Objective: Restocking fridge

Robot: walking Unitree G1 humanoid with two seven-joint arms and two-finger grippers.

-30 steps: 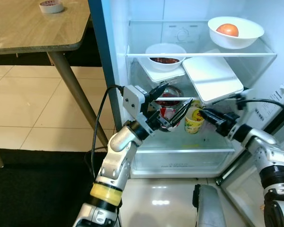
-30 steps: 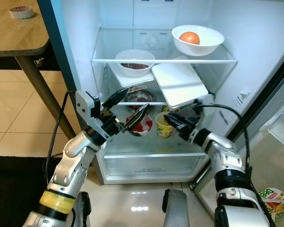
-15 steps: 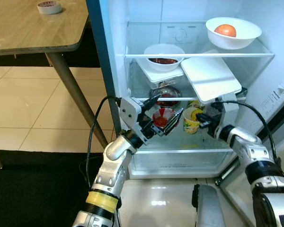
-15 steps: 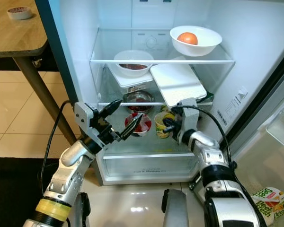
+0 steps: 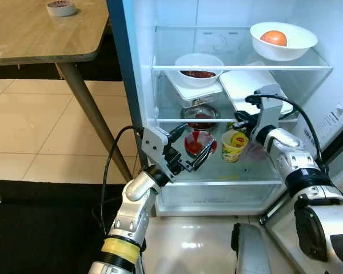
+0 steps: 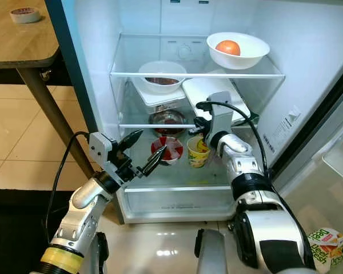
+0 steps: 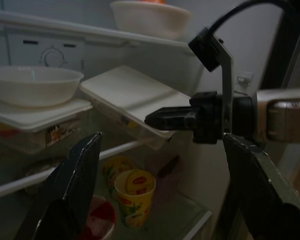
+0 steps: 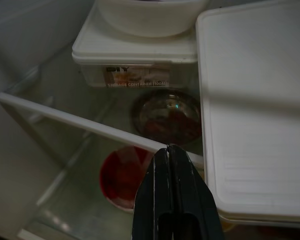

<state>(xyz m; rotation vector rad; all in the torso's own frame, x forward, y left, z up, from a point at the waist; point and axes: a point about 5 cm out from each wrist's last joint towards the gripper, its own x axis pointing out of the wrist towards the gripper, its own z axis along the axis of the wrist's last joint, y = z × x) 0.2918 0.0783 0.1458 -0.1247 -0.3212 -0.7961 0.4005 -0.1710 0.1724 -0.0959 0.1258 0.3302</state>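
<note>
The fridge stands open in front of me. A red bowl (image 5: 198, 142) and a yellow cup (image 5: 234, 145) stand on its lower glass shelf. My left gripper (image 5: 199, 137) is open just in front of the red bowl, with nothing between its fingers. My right gripper (image 5: 238, 117) is shut and empty, held above the yellow cup at the edge of the middle shelf. The right wrist view looks past the shut right gripper (image 8: 169, 150) to the red bowl (image 8: 122, 177) below it. The left wrist view has the yellow cup (image 7: 135, 192) under the right gripper's fingers (image 7: 167, 119).
A white bowl with an orange fruit (image 5: 283, 40) sits on the top shelf. A bowl on a white box (image 5: 199, 64), a tilted flat white box (image 5: 248, 85) and a glass bowl (image 5: 201, 111) fill the middle. A wooden table (image 5: 46, 34) stands left and the fridge door (image 5: 337, 142) right.
My left gripper moved down at the red bowl and stays open. My right gripper moved from beside the yellow cup to the middle shelf edge. The cup and bowl stayed put.
</note>
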